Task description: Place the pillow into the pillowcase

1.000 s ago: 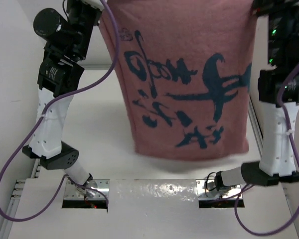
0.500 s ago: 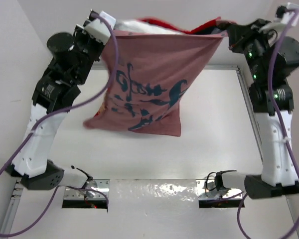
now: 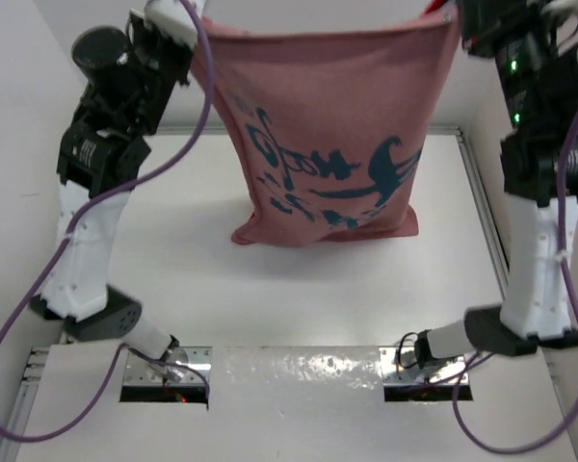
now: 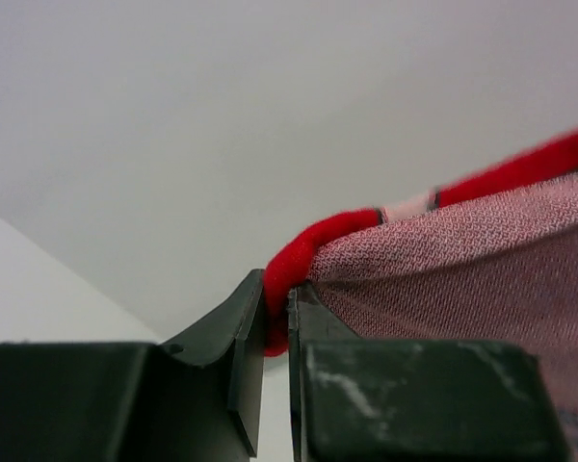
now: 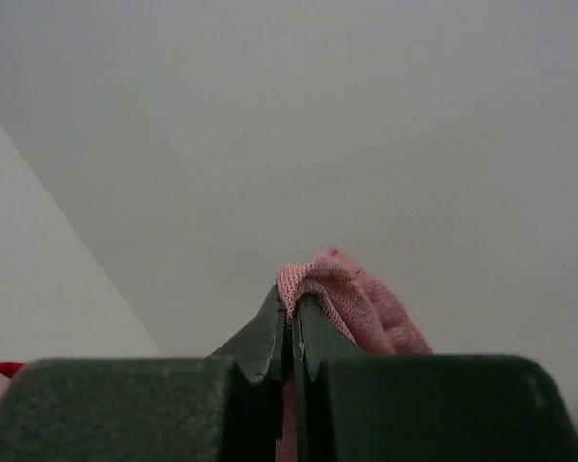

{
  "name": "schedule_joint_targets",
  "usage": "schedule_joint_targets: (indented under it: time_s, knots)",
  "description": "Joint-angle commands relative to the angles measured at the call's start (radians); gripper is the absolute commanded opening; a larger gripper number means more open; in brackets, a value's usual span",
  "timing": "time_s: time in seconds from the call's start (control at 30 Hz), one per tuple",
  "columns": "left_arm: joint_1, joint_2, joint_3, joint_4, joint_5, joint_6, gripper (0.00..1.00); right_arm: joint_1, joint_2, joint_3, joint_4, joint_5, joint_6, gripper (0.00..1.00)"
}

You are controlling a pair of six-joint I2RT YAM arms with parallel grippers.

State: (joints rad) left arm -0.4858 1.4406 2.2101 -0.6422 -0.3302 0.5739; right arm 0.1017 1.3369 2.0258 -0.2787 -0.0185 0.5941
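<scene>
**Pillowcase hung straight down from both claws, mouth at the top**

The pillowcase hung as a sack between the two arms, pinkish outer side facing the top camera and the teal print showing clearly. Its top edge ran level from the left claw across to the right claw, and that edge was pulled fairly taut. Its long axis dropped from that edge toward the table, tilted a little to the left near the bottom.

In the left wrist view, the left claw was clenched on a red-edged corner of the pillowcase. In the right wrist view, the right claw was pinched tight on a bunched fold of the pillowcase. Each arm had one upper corner, so neither was nearer than the other and the load hung between them.

The relation that mattered was vertical: all of the cloth lay below the claws, and the closed bottom end was near the middle of the table (whether it rested there or hung just clear could not be told).

The pillow showed in none of the three views. The lower half of the sack looked thin and flat, which suggested the pillow was not inside it, but that was a judgement only. The coming move called for both claws to act evenly along that hanging axis so that the cloth settled downward. An uneven pull risked tipping the mouth sideways.
</scene>
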Motion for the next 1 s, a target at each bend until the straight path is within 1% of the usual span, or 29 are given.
schedule_joint_targets:
  time_s: [0.0, 0.03, 0.07, 0.1, 0.13, 0.17, 0.2, 0.23, 0.27, 0.3, 0.33, 0.37, 0.4, 0.43, 0.47, 0.5, 0.53, 0.57, 0.6, 0.63, 0.67, 0.73, 0.77, 0.8, 0.83, 0.87, 0.9, 0.93, 0.97]
  knots:
    - [0.055, 0.153, 0.415, 0.095, 0.059, 0.007, 0.00, 0.004, 0.191, 0.430, 0.038, 0.011, 0.009, 0.00]
    - [0.053, 0.133, 0.418, 0.098, 0.072, -0.011, 0.00, 0.006, 0.205, 0.538, -0.020, 0.062, -0.047, 0.00]
    - [0.053, 0.092, 0.301, 0.122, 0.071, -0.029, 0.00, 0.004, 0.133, 0.483, -0.054, 0.089, -0.086, 0.00]
    - [0.053, -0.025, 0.151, 0.128, 0.050, -0.048, 0.00, 0.004, 0.051, 0.358, -0.066, 0.116, -0.118, 0.00]
    - [0.055, -0.073, -0.151, 0.118, 0.040, -0.092, 0.00, 0.003, -0.047, -0.084, 0.031, 0.179, -0.154, 0.00]
    - [0.055, -0.101, -0.288, 0.078, 0.033, -0.112, 0.00, 0.003, -0.208, -0.319, 0.111, 0.202, -0.149, 0.00]
    - [0.056, -0.118, -0.441, 0.066, 0.013, -0.141, 0.00, 0.003, -0.234, -0.514, 0.099, 0.198, -0.101, 0.00]
    - [0.059, -0.103, -0.437, 0.052, 0.008, -0.149, 0.00, 0.003, -0.226, -0.489, 0.054, 0.174, -0.094, 0.00]
    - [0.064, -0.033, -0.367, 0.029, 0.008, -0.143, 0.00, 0.003, -0.159, -0.407, 0.006, 0.139, -0.088, 0.00]
    - [0.078, 0.024, -0.052, 0.013, 0.022, -0.113, 0.00, 0.006, -0.109, -0.142, -0.044, 0.109, -0.088, 0.00]
    - [0.081, 0.105, 0.170, -0.025, 0.037, -0.085, 0.00, 0.004, -0.043, 0.037, -0.068, 0.083, -0.092, 0.00]
    - [0.081, 0.253, 0.409, -0.013, 0.042, -0.045, 0.00, 0.006, 0.037, 0.253, -0.089, 0.075, -0.094, 0.00]
    - [0.079, 0.273, 0.624, 0.027, 0.052, 0.031, 0.00, 0.006, 0.189, 0.611, -0.088, 0.074, -0.096, 0.00]
    - [0.079, 0.239, 0.559, 0.164, 0.040, 0.050, 0.00, 0.004, 0.215, 0.675, -0.080, 0.081, -0.094, 0.00]
    - [0.079, 0.064, 0.390, 0.252, 0.016, 0.050, 0.00, 0.004, 0.191, 0.644, -0.083, 0.112, -0.106, 0.00]
    - [0.079, -0.018, 0.006, 0.312, -0.007, 0.043, 0.00, 0.006, 0.018, 0.315, -0.062, 0.127, -0.144, 0.00]
    - [0.079, -0.072, -0.106, 0.256, 0.000, 0.017, 0.00, 0.004, -0.101, 0.063, 0.013, 0.149, -0.157, 0.00]
    - [0.081, -0.089, -0.213, 0.183, 0.011, -0.071, 0.00, 0.004, -0.260, -0.382, 0.170, 0.216, -0.140, 0.00]
    - [0.079, -0.072, -0.231, 0.130, 0.000, -0.092, 0.00, 0.003, -0.269, -0.465, 0.147, 0.242, -0.123, 0.00]
    - [0.081, -0.040, -0.213, 0.086, -0.022, -0.103, 0.00, 0.001, -0.242, -0.451, 0.089, 0.249, -0.111, 0.00]
    - [0.091, 0.057, -0.034, 0.078, -0.089, -0.105, 0.00, 0.003, -0.199, -0.280, 0.014, 0.157, -0.081, 0.00]
    - [0.099, 0.214, 0.357, 0.014, -0.070, -0.071, 0.00, 0.003, 0.003, 0.031, -0.011, 0.076, -0.067, 0.00]
    - [0.095, 0.310, 0.549, 0.042, -0.025, -0.028, 0.00, 0.003, 0.095, 0.251, -0.037, 0.052, -0.054, 0.00]
    - [0.017, 0.290, 0.610, 0.108, -0.053, 0.110, 0.00, 0.003, 0.184, 0.636, -0.028, 0.057, -0.034, 0.00]
    - [-0.055, 0.212, 0.482, 0.357, -0.117, 0.200, 0.00, 0.003, 0.233, 0.710, 0.002, 0.074, -0.022, 0.00]
    - [-0.132, -0.006, 0.099, 0.504, -0.182, 0.299, 0.00, 0.003, 0.176, 0.568, 0.034, 0.087, -0.027, 0.00]
    - [-0.132, -0.078, 0.007, 0.554, -0.181, 0.290, 0.00, 0.004, 0.075, 0.356, 0.138, 0.100, -0.048, 0.00]
    - [-0.132, -0.107, -0.007, 0.401, -0.203, 0.258, 0.00, 0.003, -0.169, 0.120, 0.235, 0.117, -0.054, 0.00]
    - [-0.132, -0.109, -0.009, 0.283, -0.293, 0.162, 0.00, 0.004, -0.248, -0.256, 0.357, 0.155, -0.042, 0.00]
